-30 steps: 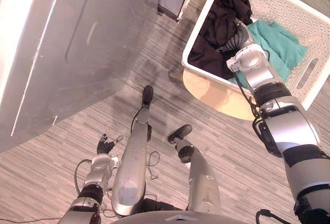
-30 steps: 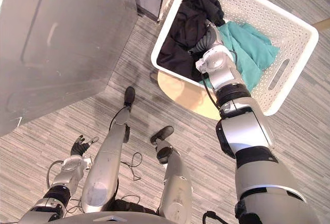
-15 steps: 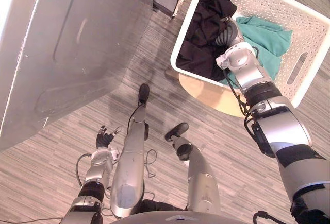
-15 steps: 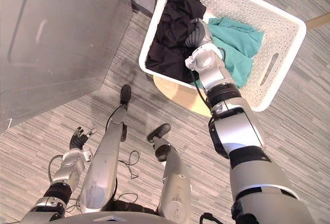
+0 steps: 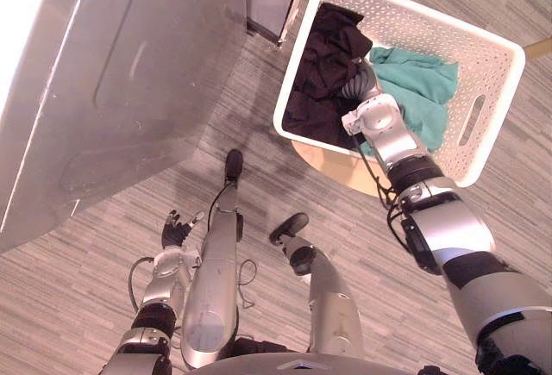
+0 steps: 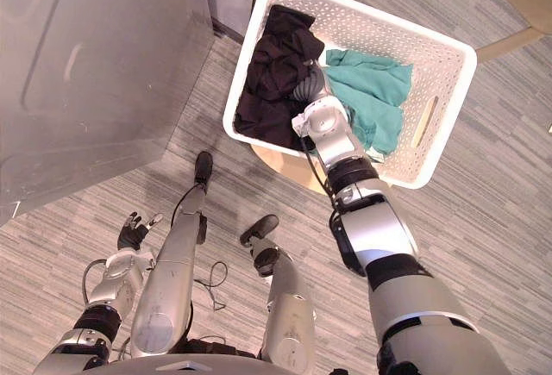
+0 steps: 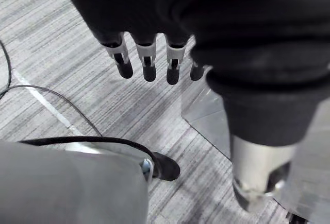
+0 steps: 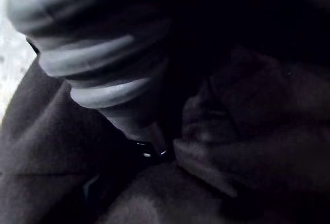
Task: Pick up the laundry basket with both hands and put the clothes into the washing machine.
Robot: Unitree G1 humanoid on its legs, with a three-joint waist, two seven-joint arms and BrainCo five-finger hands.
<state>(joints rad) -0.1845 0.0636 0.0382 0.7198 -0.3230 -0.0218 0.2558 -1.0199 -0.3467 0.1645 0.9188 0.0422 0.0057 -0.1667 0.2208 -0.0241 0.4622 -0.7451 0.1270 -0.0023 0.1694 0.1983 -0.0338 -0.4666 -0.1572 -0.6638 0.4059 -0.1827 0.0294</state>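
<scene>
The fingers of the right hand [image 5: 352,92] are buried in a crumpled black garment [image 5: 323,65], so I cannot tell whether they have closed on cloth. The right wrist view shows its ribbed cover among dark folds. The left hand [image 5: 175,235] hangs low over the grey striped floor [image 5: 69,289], well apart from the work, its fingers [image 7: 147,62] straight and holding nothing.

The black garment lies in the white perforated plastic laundry basket [image 5: 431,34], touching a teal garment [image 5: 414,90] beside it. The basket rests on a pale wooden chair [image 5: 341,164], overhanging it. A large grey metal appliance [image 5: 112,90], probably the washing machine, stands near on the left.

The step in hand looks like gathering the black garment. It would go best with the fingers wrapped deep round a thick fold, then a straight lift clear of the rim, so that trailing cloth neither drags the teal piece nor tips the basket off the chair.
</scene>
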